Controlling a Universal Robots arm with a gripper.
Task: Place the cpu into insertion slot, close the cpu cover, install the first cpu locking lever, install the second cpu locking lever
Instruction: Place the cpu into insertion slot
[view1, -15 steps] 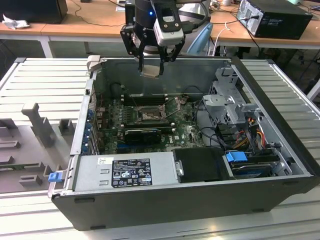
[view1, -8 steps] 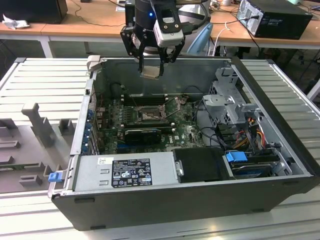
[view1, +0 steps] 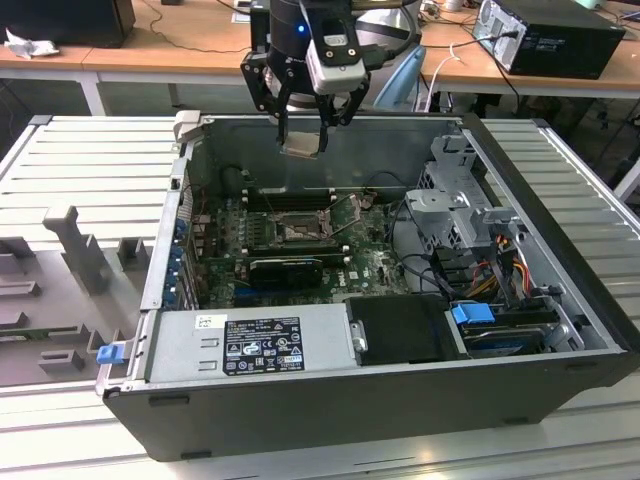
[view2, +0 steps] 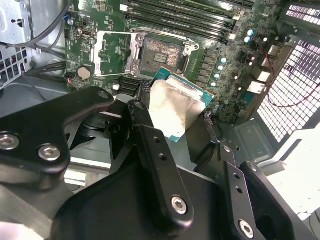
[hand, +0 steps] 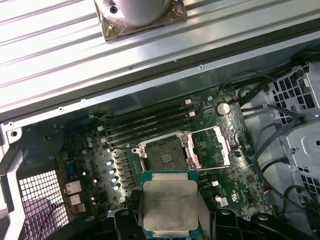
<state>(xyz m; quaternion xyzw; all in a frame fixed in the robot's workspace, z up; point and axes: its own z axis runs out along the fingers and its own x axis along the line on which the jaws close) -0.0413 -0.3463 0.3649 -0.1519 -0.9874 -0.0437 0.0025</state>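
Note:
My gripper hangs over the open computer case, near its back wall, shut on the cpu, a small square chip with a pale metal face. Both wrist views show the cpu held by its edges between the black fingers, well above the board. Below it on the green board lies the insertion slot, its dark centre bare. The cpu cover is swung open beside the slot.
A grey power supply box fills the case's front. A drive cage with cables stands at the exterior view's right. Long black memory slots run behind the socket, and a black card lies in front of it.

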